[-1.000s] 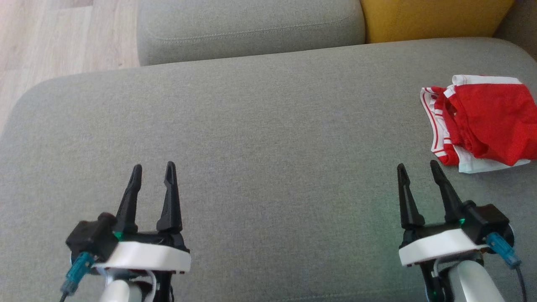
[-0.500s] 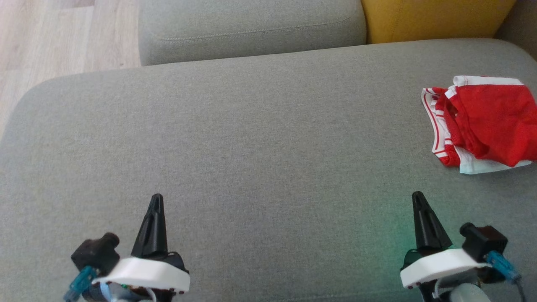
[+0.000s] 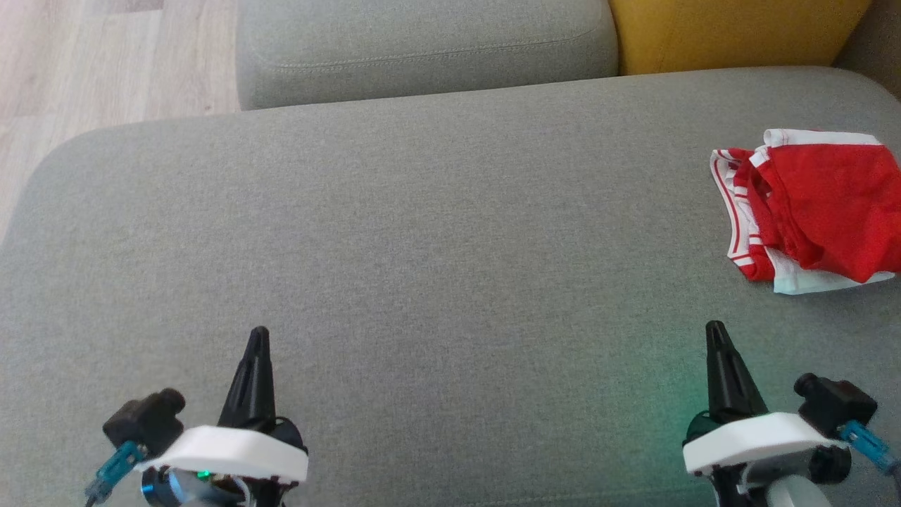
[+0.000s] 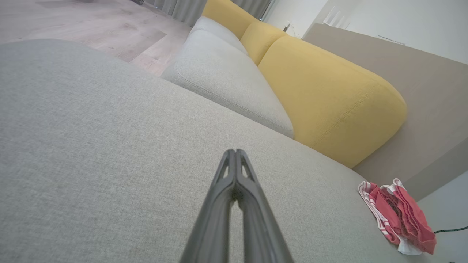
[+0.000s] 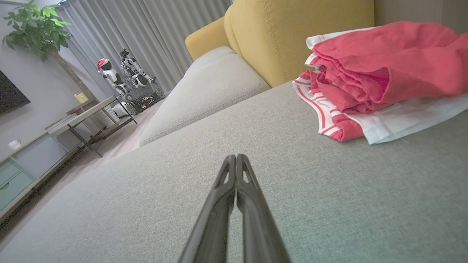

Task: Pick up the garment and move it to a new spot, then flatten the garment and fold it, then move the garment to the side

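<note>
A red garment with white striped trim lies folded at the far right of the grey sofa cushion. The same garment sits far off at the lower right in the left wrist view, and the garment is close at the upper right in the right wrist view. My left gripper is shut at the lower left with nothing in it, its fingers pressed together. At the lower right my right gripper is shut and empty, short of the garment, its fingers touching.
A second grey cushion and a yellow cushion stand behind the seat. Wooden floor lies beyond the cushion's left edge. The right wrist view has a side table, a plant and curtains in the room.
Both grippers went from open to shut and drew back toward the bottom of the view. The head view shifted slightly; the garment lies as before.
</note>
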